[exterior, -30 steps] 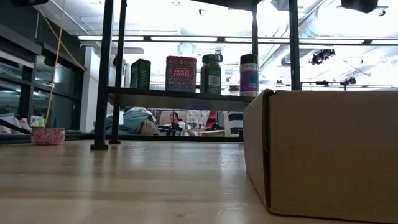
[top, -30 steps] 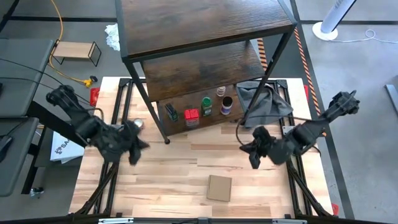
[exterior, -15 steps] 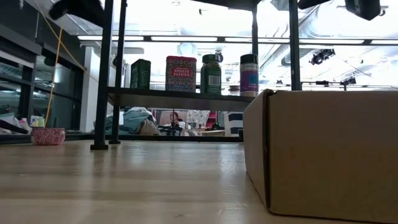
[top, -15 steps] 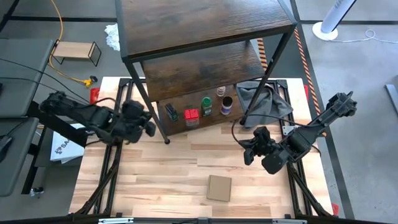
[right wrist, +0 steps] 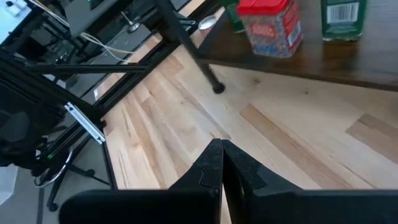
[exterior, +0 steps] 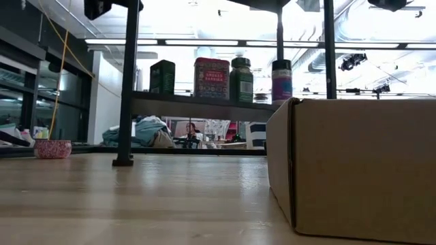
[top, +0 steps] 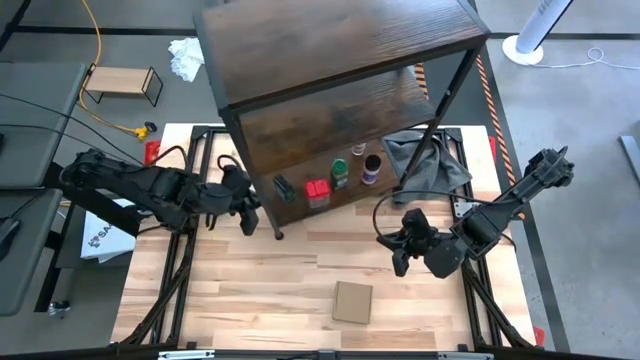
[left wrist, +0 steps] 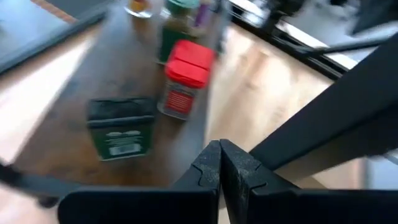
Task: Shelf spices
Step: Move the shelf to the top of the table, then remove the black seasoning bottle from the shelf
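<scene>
The shelf [top: 330,60] of dark wood-grain boards on a black frame stands on the table's far half, turned askew. Five spices stand on its lowest board: a dark one [top: 284,187], a red boxy one [top: 318,192], a green-lidded one [top: 340,173], a pale one [top: 357,150] and a purple-labelled one [top: 372,168]. Most also show in the low view, among them the red one [exterior: 212,78]. My left gripper [top: 248,216] is shut beside the shelf's front left leg [top: 272,220]. My right gripper [top: 398,250] is shut and empty above the table, right of centre. My left gripper's shut fingers [left wrist: 239,168] lie against the shelf's black front left leg [left wrist: 298,127], low on the leg. The outer side of one finger meets it, coming level from the table's left. The finger itself hides the exact place of contact. The shelf stands on the table.
A brown cardboard box [top: 352,302] lies near the front edge and fills the right of the low view [exterior: 354,170]. A grey cloth [top: 428,160] lies behind the shelf's right side. A small light-wood rack [top: 122,83] stands off the table, far left.
My left gripper has gone toward the table's far right, up to the shelf's front left leg. The shelf has slid toward the table's right and turned a little, and the spices have ridden along upright on its lowest board.
</scene>
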{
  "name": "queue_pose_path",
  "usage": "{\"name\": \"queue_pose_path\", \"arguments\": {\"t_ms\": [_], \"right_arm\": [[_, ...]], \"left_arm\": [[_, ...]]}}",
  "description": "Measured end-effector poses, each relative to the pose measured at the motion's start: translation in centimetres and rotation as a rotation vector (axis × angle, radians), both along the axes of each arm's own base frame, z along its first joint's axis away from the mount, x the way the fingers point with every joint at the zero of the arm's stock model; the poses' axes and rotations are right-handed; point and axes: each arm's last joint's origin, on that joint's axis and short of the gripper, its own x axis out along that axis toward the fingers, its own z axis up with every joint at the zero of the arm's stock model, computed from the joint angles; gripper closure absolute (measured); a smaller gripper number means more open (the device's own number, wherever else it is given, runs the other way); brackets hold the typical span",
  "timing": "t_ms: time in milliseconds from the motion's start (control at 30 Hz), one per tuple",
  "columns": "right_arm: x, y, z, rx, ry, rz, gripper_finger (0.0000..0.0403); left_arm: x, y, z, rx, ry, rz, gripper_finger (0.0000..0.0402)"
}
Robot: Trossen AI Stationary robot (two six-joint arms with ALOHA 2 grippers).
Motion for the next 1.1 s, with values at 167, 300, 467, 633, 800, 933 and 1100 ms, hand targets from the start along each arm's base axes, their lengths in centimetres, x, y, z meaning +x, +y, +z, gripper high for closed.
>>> {"name": "queue_pose_path", "arguments": {"t_ms": [167,300,467,633,800,933,1100], "right_arm": [[-0.1,-0.2,0.0,-0.011,0.004,-0.009,0.0403],[0.2,-0.7,0.1,-0.048,0.002,-0.039,0.0403],[0.6,-1.8,2.5,-0.122,0.032,-0.026,0.0403],[1.3,-2.6,5.0,-0.265,0.336,-0.038,0.0403],[3.5,-2.7,4.9,-0.333,0.6,-0.122,0.0403],[5.6,-2.7,3.7,-0.365,0.703,-0.112,0.0402],[6.6,-4.5,3.5,-0.257,0.73,-0.17,0.0372]], "left_arm": [[1.0,-1.0,0.0,-0.078,-0.03,-0.125,0.0401],[1.7,-2.3,-0.3,-0.144,-0.019,-0.212,0.0401],[1.6,-4.4,-0.9,-0.233,0.025,-0.298,0.0401],[0.6,-5.9,-0.9,-0.253,0.02,-0.291,0.0401],[-0.5,-6.2,-0.7,-0.217,-0.002,-0.205,0.0401],[-0.8,-6.0,-0.5,-0.209,-0.018,-0.18,0.0401],[-0.9,-6.0,-0.5,-0.219,-0.017,-0.179,0.0401]]}}
